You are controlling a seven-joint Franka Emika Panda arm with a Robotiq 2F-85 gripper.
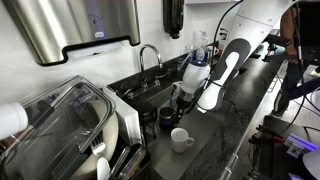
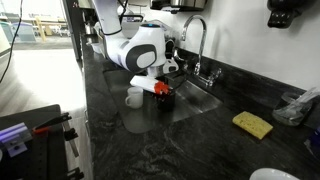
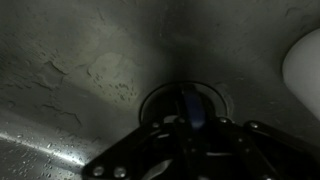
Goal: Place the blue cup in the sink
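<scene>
The blue cup [image 1: 168, 119] is dark and stands down inside the sink [image 1: 135, 92] basin. It also shows in an exterior view [image 2: 166, 100]. My gripper [image 1: 179, 97] comes down on it from above. In the wrist view the cup's blue wall [image 3: 191, 101] runs between my fingers [image 3: 190, 120], which look closed on the rim. The sink [image 2: 198, 97] lies around the cup, under the faucet [image 2: 196, 45].
A white cup [image 1: 181, 139] stands in the sink close to the blue one, and shows too in an exterior view [image 2: 134, 96] and the wrist view [image 3: 305, 62]. A dish rack [image 1: 70, 125] holds plates. A yellow sponge [image 2: 253, 124] lies on the counter.
</scene>
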